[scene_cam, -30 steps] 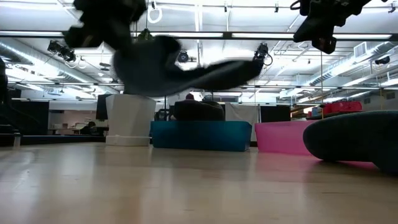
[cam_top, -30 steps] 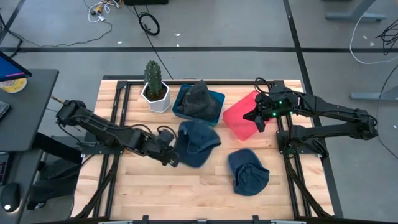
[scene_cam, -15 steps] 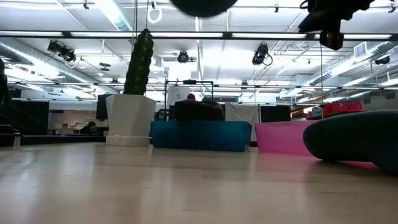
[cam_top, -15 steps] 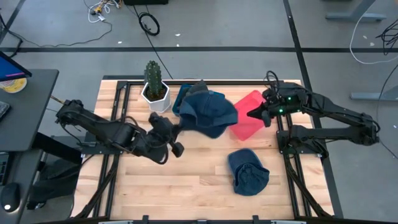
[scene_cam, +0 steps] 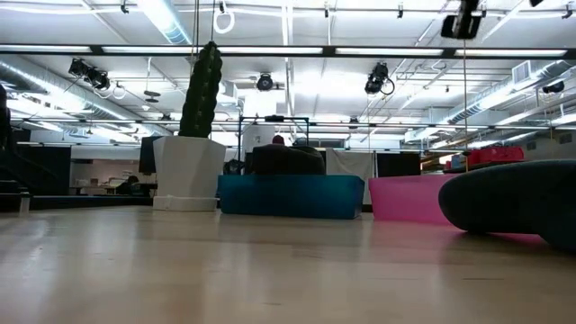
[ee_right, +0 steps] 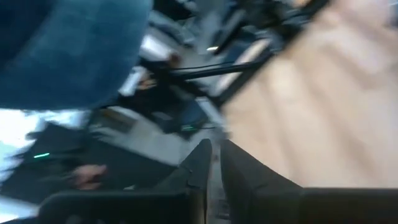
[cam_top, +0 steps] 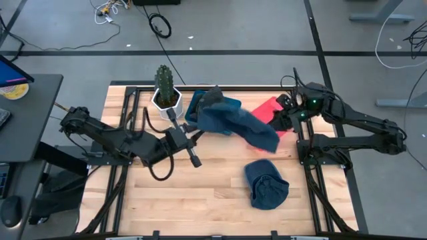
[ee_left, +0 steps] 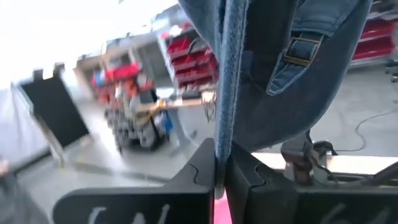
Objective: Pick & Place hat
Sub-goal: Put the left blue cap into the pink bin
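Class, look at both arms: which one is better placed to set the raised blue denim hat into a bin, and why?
The left. Its left gripper is shut on the blue denim hat, holding it above the teal bin and the pink bin. The right gripper hangs over the pink bin, holding nothing.

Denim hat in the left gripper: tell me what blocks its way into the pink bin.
The right gripper does. The denim hat hangs from the left gripper, which is shut on its edge, and it is already partly above the pink bin. The right gripper hovers over that bin, in the path rather than beside it.
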